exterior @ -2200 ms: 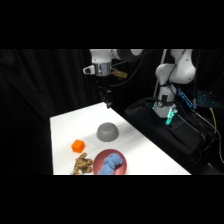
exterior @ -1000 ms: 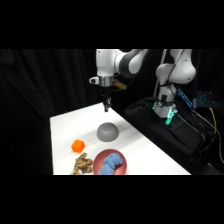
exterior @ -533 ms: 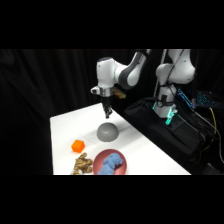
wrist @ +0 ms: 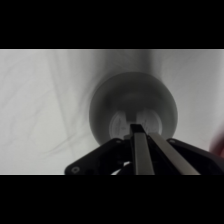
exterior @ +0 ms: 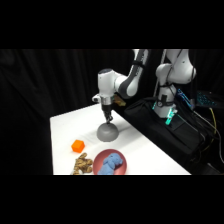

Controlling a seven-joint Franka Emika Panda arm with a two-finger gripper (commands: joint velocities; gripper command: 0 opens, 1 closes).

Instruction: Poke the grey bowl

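Jaws pressed together into a single narrow tip, nothing held between them; the gripper (wrist: 140, 131) points straight down at the top of the grey bowl (wrist: 133, 111), which lies mouth-down as a smooth dome, its flat circular base directly under the tip. Whether the tip touches the base or stands just above it cannot be told. In the side view the gripper (exterior: 108, 119) meets the crown of the grey bowl (exterior: 107, 131), which sits near the middle of the white table (exterior: 145, 155). Nearer the camera stand a pinkish-red dish (exterior: 98, 161) with blue contents (exterior: 111, 163), a small orange object (exterior: 77, 146) and, beside the dish, a brownish clump (exterior: 82, 163), all apart from the bowl.
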